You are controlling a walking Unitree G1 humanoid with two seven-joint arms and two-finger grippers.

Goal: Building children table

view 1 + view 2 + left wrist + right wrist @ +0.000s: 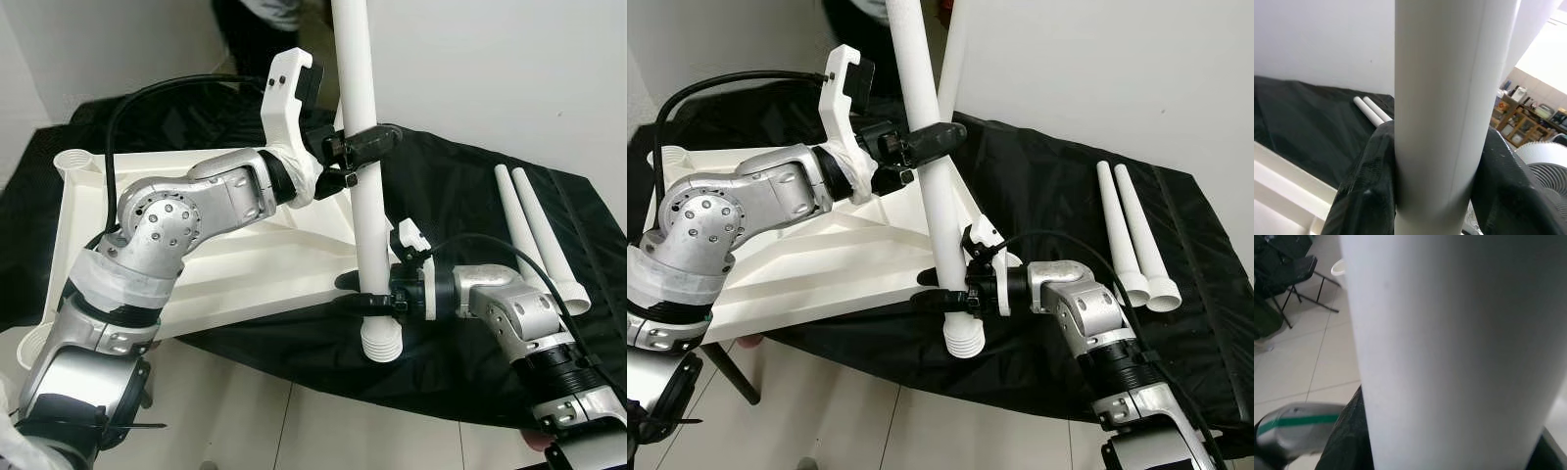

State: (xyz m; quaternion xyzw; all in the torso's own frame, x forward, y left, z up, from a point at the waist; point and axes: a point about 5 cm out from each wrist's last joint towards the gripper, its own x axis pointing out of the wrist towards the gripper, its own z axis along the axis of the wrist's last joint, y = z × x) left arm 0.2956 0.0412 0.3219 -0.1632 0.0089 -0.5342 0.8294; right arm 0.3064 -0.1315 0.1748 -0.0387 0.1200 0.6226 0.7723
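Smooth white tubular leg (364, 147), ribbed end, upright; left gripper (364, 147) and right gripper (370, 294) both clamp it; two spare legs (534, 230) on black cloth (451, 186).

The white table leg (364, 147) runs off the top edge so its upper end is cut off, the upturned tabletop (245, 264) is partly hidden behind the left arm, and the wall beyond is plain.

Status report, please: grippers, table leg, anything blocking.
Left gripper and right gripper both clamp upright table leg. Threaded end hangs beside tabletop. Nothing blocking.
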